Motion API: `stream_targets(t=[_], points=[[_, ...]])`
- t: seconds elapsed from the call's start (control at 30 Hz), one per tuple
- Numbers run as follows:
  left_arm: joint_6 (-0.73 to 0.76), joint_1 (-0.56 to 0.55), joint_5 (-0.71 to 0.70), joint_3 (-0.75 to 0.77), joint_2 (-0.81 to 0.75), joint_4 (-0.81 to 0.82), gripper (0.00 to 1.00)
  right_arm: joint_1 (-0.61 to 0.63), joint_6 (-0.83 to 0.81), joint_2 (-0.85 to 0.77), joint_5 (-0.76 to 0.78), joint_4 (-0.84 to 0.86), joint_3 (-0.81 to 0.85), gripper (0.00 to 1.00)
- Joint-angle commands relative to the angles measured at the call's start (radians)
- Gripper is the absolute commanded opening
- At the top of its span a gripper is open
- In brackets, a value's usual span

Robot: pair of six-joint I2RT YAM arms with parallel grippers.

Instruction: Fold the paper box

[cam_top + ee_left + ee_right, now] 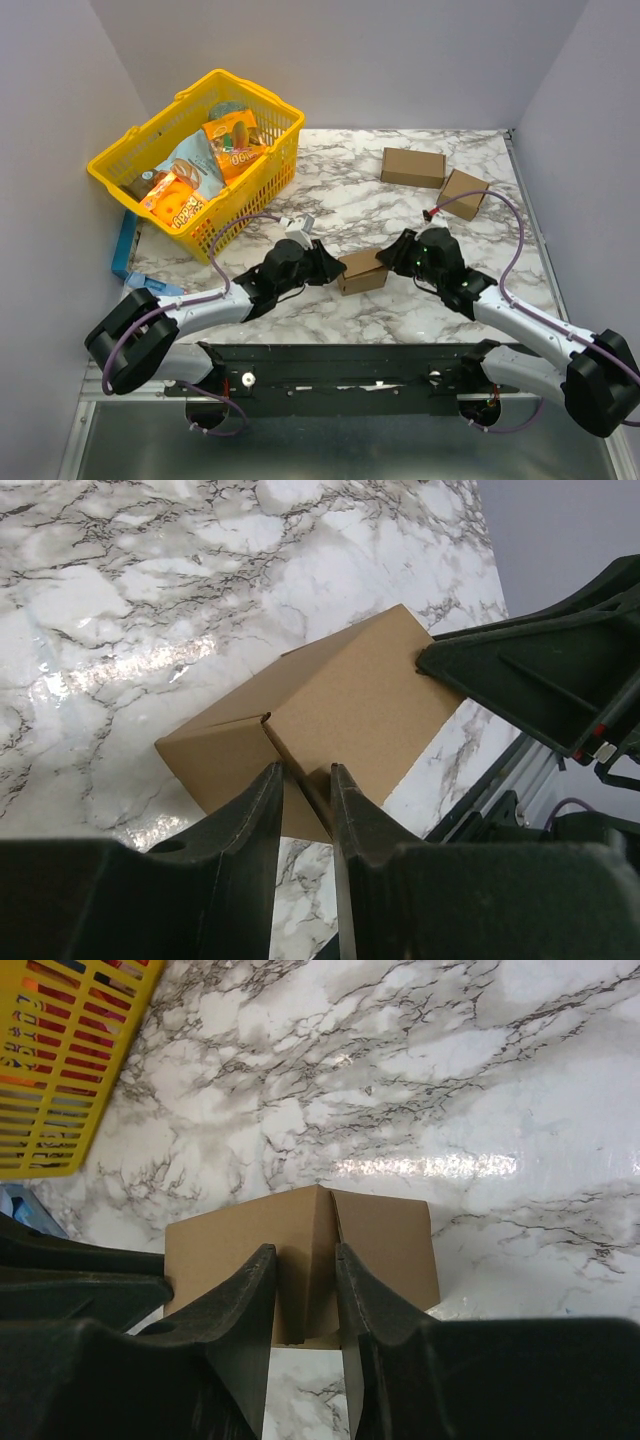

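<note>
Now left claw (307, 772) and right claw (305, 1252) each sit partly open at an end of the box (362, 272) — likely bracing it for tucking.

Overhead view looks down; 2 close wrist views share the paper box (350, 700).

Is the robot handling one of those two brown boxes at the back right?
No, both sets of jaws are on the paper box at mid-table; the long cuboid and squarish cuboid lie well clear.
</note>
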Motion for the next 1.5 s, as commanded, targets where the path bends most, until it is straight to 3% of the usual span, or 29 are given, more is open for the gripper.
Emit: stream_targets(t=[0.0, 0.2, 0.43, 1.0, 1.47], points=[[0.084, -0.042, -0.081, 0.01, 0.069, -0.259, 0.31, -0.004, -0.019, 0.044, 0.075, -0.244, -0.083, 0.39], [0.107, -0.087, -0.181, 0.055, 0.103, -0.372, 0.29, -0.002, -0.026, 0.033, 0.098, -0.264, -0.084, 0.43], [0.133, -0.097, -0.196, 0.075, 0.109, -0.397, 0.29, -0.004, -0.04, -0.039, 0.0, -0.301, 0.006, 0.63], [0.151, -0.097, -0.198, 0.091, 0.1, -0.412, 0.28, -0.226, -0.086, -0.155, -0.276, -0.322, 0.012, 0.64], [0.157, -0.097, -0.204, 0.105, 0.093, -0.422, 0.27, -0.248, -0.094, -0.134, -0.339, -0.29, 0.003, 0.57]])
